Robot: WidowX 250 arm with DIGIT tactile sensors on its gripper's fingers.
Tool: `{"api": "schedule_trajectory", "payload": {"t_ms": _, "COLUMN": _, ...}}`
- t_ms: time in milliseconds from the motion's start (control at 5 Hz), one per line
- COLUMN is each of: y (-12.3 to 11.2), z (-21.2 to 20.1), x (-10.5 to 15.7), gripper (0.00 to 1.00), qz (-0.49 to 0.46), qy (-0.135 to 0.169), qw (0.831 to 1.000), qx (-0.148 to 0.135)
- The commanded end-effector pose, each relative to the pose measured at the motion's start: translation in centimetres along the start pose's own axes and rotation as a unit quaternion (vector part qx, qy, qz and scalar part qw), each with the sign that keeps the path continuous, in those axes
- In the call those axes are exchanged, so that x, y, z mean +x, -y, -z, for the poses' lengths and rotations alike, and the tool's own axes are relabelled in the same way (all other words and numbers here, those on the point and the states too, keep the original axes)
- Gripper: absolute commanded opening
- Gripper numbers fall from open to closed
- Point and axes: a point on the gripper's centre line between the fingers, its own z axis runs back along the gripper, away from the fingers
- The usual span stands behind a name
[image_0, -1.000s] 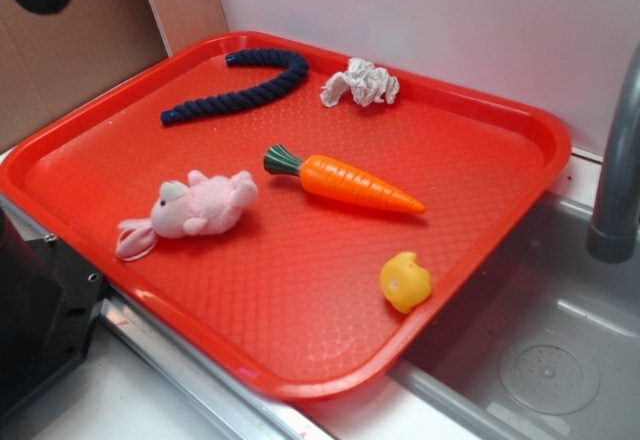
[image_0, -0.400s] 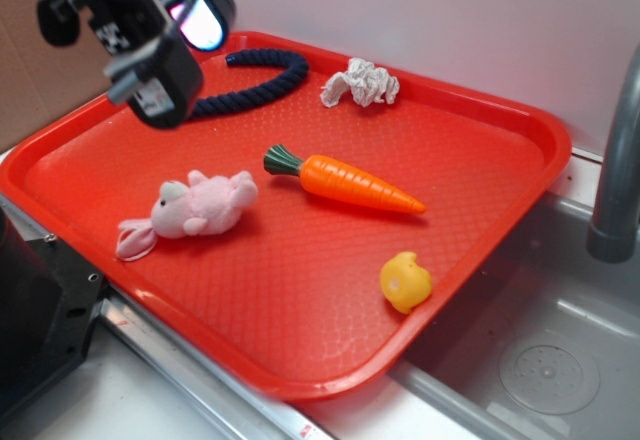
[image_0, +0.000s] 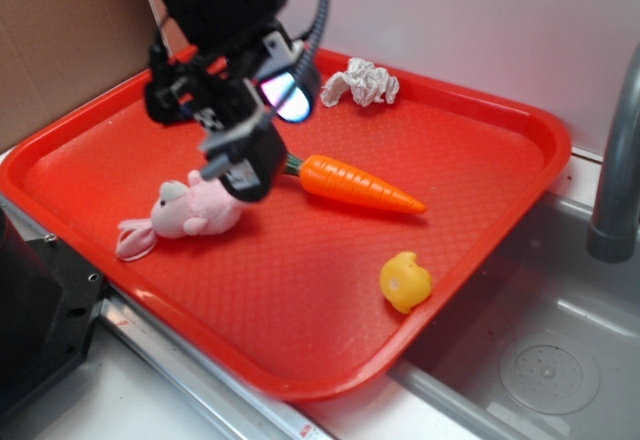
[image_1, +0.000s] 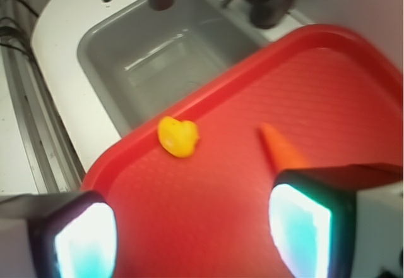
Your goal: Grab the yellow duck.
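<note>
Count: one tray (image_0: 520, 120); on it one duck (image_0: 405, 282), one carrot (image_0: 360, 186), one pink bunny (image_0: 185, 212), one crumpled white cloth (image_0: 362, 82), one navy rope. One sink (image_0: 560, 360), one faucet (image_0: 615, 180). One hand (image_0: 262, 125)

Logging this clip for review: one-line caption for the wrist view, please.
Open gripper above the red tray, duck ahead near the tray's edge by the sink, carrot tip at right.
</note>
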Motion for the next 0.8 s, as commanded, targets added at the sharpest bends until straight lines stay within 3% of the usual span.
{"api": "schedule_trajectory", "payload": {"t_ms": 0, "y": -0.4, "z": 3.6, "x": 1.2, "gripper": 1.00, "qz": 0.043, "qy": -0.010, "qw": 0.999, "qx": -0.016}}
{"api": "schedule_trajectory", "payload": {"t_ms": 200, "y": 0.0, "z": 5.8, "x": 1.5, "gripper": 1.00, "qz": 0.056, "qy": -0.034, "qw": 0.998, "qx": -0.016}}
{"api": "schedule_trajectory", "payload": {"t_ms": 400, "y": 0.4, "z": 7.3, "x": 2.1, "gripper": 1.00, "qz": 0.085, "qy": -0.038, "qw": 0.994, "qx": -0.048}}
{"api": "schedule_trajectory", "payload": {"t_ms": 600, "y": 1.4, "z": 8.0, "x": 2.5, "gripper": 1.00, "qz": 0.098, "qy": -0.044, "qw": 0.994, "qx": -0.032}}
